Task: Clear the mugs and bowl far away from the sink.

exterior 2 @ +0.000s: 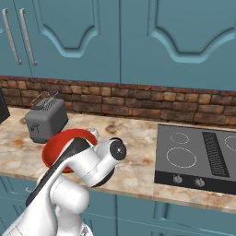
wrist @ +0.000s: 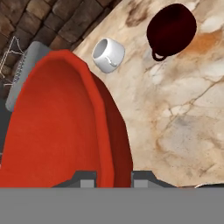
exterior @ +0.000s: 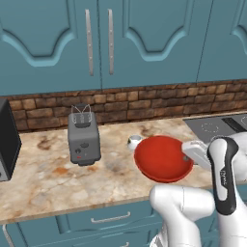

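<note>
The glossy red bowl (exterior: 161,159) (exterior 2: 59,146) (wrist: 57,127) hangs tilted just above the marble counter (exterior: 43,178). My gripper (wrist: 113,177) is shut on its right rim, one finger inside the bowl and one outside. Just beyond the bowl stands the small white mug (exterior: 134,142) (wrist: 108,54), apart from it. The dark maroon mug (wrist: 170,28) with its handle sits on the counter a little further on, at the top right of the hand view. The sink is out of view.
A grey toaster (exterior: 83,137) (exterior 2: 46,120) stands left of the bowl, near the brick wall. The black stovetop (exterior: 217,126) (exterior 2: 198,154) lies to the right. A dark appliance (exterior: 7,140) is at the far left. Teal cabinets hang above.
</note>
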Controlling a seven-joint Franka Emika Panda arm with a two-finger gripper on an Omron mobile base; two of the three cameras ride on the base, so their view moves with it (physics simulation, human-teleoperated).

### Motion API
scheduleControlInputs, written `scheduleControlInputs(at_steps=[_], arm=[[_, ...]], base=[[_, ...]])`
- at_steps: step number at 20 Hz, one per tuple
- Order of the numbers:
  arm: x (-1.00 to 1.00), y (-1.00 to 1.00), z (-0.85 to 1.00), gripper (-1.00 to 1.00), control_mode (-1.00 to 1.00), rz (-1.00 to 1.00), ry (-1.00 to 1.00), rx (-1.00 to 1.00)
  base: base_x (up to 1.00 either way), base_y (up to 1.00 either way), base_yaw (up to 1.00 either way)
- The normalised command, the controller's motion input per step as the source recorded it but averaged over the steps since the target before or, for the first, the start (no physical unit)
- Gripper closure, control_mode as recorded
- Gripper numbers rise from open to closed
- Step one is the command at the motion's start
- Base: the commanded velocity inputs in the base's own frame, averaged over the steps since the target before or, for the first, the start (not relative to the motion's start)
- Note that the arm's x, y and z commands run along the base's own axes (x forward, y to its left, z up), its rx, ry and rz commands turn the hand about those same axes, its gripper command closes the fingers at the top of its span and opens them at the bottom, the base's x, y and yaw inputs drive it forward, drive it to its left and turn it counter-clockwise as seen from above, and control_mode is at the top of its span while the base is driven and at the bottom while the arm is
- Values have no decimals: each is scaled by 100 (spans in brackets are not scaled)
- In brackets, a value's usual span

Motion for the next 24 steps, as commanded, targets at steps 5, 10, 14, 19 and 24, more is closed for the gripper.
scheduleControlInputs(at_steps=[5, 10, 14, 19, 24], arm=[[33, 0, -32, 100, -100, 0, 13, 3], [26, 0, -36, 100, -100, 0, 16, 4], [21, 0, -40, 100, -100, 0, 12, 2], [15, 0, -43, 100, -100, 3, 2, 2], [21, 0, -39, 100, -100, 2, 0, 1]], base=[[0, 0, 0], [0, 0, 0], [0, 0, 0], [0, 0, 0], [0, 0, 0]])
